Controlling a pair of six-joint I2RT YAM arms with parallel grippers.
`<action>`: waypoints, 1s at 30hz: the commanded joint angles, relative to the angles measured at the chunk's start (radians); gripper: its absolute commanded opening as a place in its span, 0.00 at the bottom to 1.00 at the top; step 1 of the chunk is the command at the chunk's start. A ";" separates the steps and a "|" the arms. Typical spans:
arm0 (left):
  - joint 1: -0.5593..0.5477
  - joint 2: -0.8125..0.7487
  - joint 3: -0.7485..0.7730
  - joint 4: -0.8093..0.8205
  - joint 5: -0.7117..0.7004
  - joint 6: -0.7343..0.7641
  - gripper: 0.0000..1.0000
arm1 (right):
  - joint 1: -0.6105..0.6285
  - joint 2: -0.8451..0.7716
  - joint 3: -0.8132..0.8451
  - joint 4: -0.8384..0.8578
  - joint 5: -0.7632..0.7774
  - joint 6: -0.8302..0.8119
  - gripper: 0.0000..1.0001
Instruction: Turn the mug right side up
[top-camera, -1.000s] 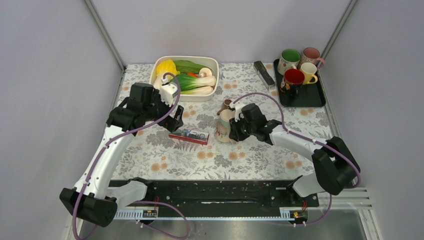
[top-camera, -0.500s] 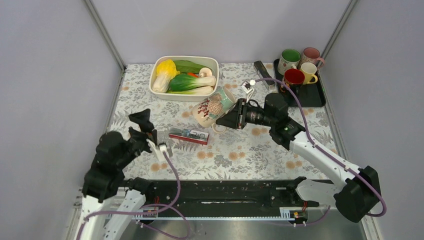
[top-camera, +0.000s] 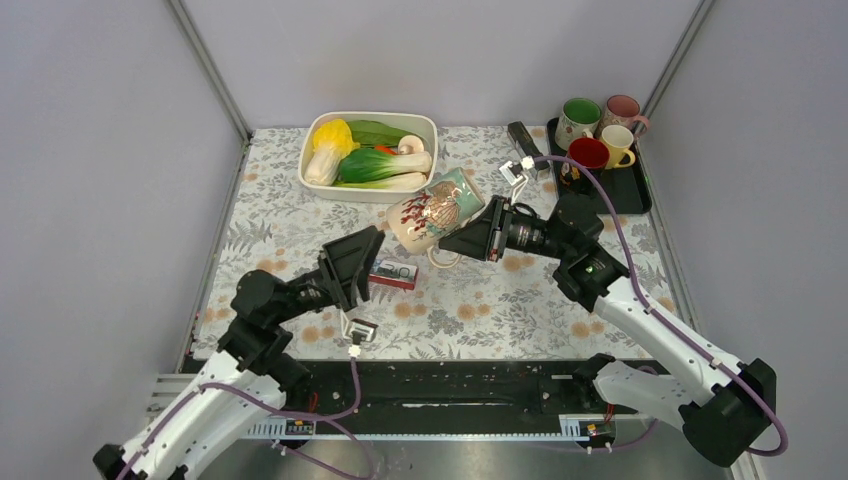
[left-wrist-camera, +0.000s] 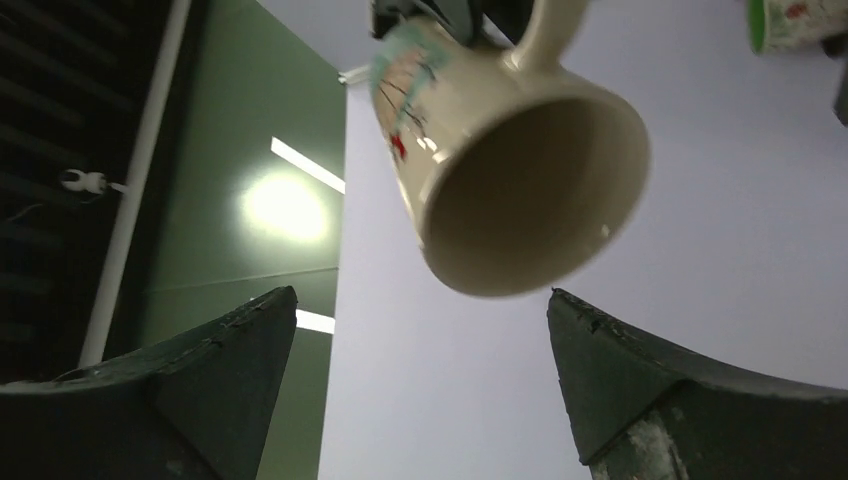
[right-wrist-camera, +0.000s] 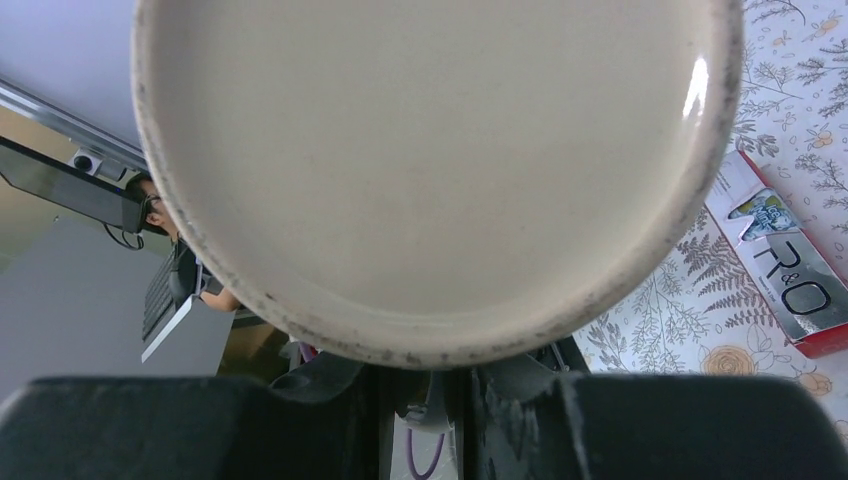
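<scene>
Now left end effector (left-wrist-camera: 420, 300) beside mug (top-camera: 430, 212)

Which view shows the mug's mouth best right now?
Left wrist: it looks up into the open mouth of the floral mug. Top external shows only its painted side; right wrist shows just its base.

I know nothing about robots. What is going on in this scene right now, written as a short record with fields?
mug: floral mug lifted off the table, tipped on its side, mouth towards the left arm
right gripper: right gripper shut on the floral mug
left gripper: left gripper open, empty, in front of the mug's mouth
task state: mug not yet right side up
nearby: red box on the table, dish of vegetables, tray of mugs at the far right
</scene>
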 joint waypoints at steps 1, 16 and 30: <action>-0.139 0.069 0.049 0.216 -0.106 0.005 0.99 | -0.003 -0.029 0.084 0.154 0.004 0.014 0.00; -0.166 0.247 0.182 0.225 -0.210 0.055 0.68 | 0.010 0.017 0.091 0.185 -0.037 0.060 0.00; -0.174 0.261 0.215 -0.064 -0.242 0.106 0.00 | 0.001 0.081 0.097 0.153 -0.049 0.060 0.19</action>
